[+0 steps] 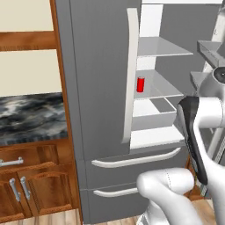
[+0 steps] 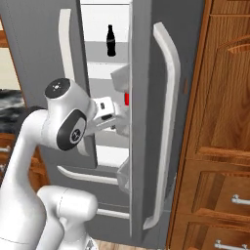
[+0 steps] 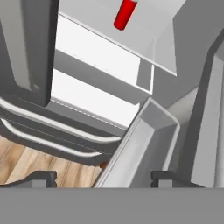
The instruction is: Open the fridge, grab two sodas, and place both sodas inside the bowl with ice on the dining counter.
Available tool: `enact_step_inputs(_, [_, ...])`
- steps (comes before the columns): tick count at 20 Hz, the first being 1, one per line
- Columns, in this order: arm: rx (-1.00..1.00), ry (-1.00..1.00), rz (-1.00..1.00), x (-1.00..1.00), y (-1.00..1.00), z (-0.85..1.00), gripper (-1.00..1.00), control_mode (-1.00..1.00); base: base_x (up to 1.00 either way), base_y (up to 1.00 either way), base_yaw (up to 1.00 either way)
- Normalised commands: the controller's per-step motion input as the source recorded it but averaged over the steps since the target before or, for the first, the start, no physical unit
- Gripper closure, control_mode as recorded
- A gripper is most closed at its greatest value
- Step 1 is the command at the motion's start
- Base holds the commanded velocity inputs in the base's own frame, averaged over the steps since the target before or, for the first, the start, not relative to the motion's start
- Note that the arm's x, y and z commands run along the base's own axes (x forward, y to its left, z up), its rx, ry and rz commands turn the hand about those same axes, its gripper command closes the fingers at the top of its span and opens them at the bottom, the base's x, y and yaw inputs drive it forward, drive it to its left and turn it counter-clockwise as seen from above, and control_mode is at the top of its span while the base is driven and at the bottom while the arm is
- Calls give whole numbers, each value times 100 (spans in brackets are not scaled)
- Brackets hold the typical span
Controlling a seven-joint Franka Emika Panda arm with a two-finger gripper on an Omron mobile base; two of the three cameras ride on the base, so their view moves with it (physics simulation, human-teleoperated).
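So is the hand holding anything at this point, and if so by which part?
Nothing is held. In the hand view the fingertips stand wide apart with only the door bin between them, untouched; the red can and the soda sit on shelves in the fridge.

A kitchen — grey fridge [image 1: 101, 66], wooden cabinets [image 1: 30, 184], marbled countertop [image 1: 30, 116].

text: none legible | labels: none | fridge [image 1: 101, 66], soda [image 2: 111, 40]: unmarked
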Motion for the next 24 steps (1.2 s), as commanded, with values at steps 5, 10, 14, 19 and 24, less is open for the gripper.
enact_step_inputs(5, [0,-3,-6,-87,-64,0,-100,-100,0,0,0])
enact_step_inputs(10, [1,-5,-7,-64,10,14,-100,-100,0,0,0])
enact_step_inputs(14, [0,-1,0,-11,90,14,-100,-100,0,0,0])
enact_step_inputs(19, [1,0,0,4,100,6,-100,-100,0,0,0])
enact_step_inputs(24, [9,-2,4,18,99,0,-100,-100,0,0,0])
